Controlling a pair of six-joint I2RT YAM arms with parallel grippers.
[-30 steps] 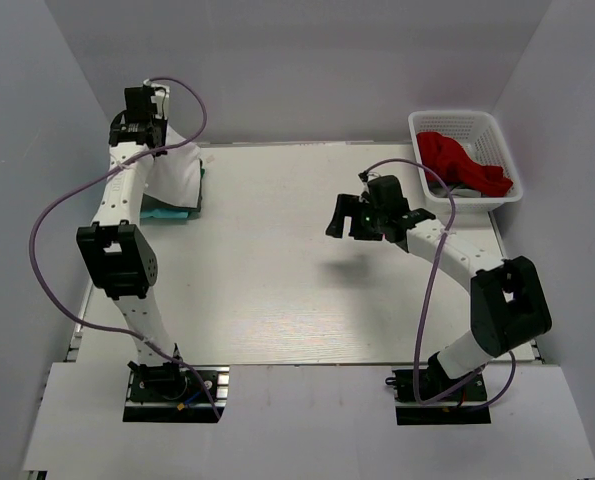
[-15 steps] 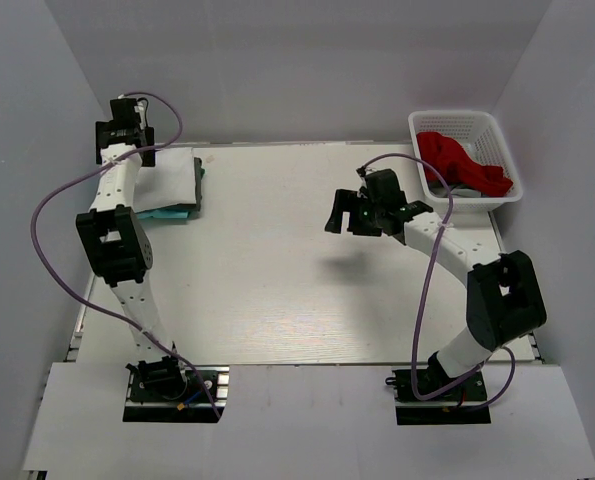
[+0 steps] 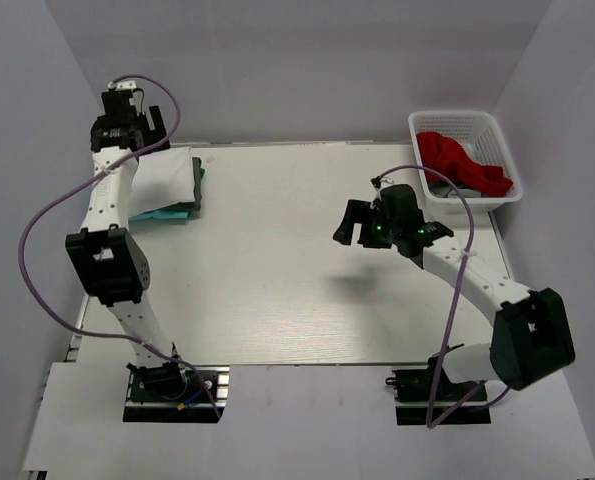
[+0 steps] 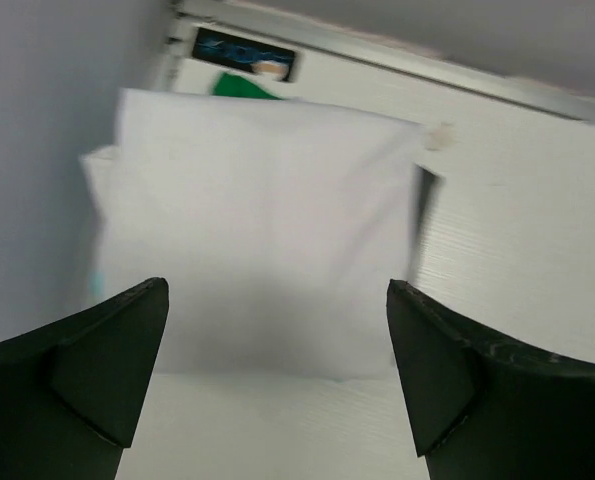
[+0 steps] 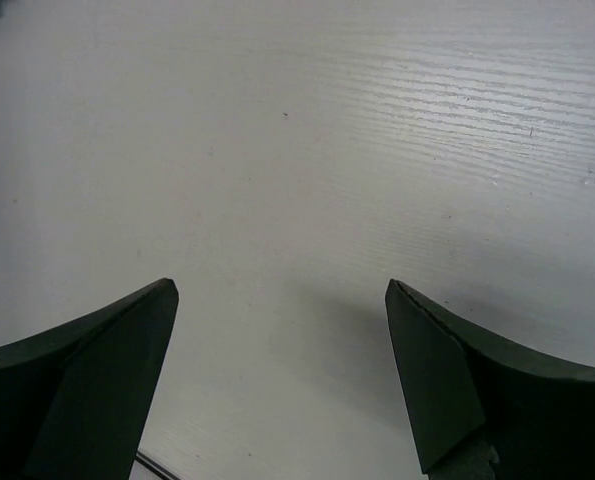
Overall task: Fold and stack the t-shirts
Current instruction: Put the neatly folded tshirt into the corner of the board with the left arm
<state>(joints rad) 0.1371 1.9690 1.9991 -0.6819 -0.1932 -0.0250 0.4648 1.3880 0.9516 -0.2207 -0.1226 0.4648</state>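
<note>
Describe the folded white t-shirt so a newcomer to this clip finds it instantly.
Look at the table and go to its far left corner, where a small stack of folded shirts lies. The white t-shirt is the top layer; only edges of the teal t-shirt and dark grey t-shirt show beneath it.

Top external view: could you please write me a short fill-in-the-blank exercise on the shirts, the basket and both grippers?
1. The topmost folded t-shirt at the far left is ____ in colour.
2. The left gripper above it has its jaws ____.
3. The basket at the far right holds a ____ cloth.
4. The right gripper holds ____.

Missing words: white; open; red; nothing.
</note>
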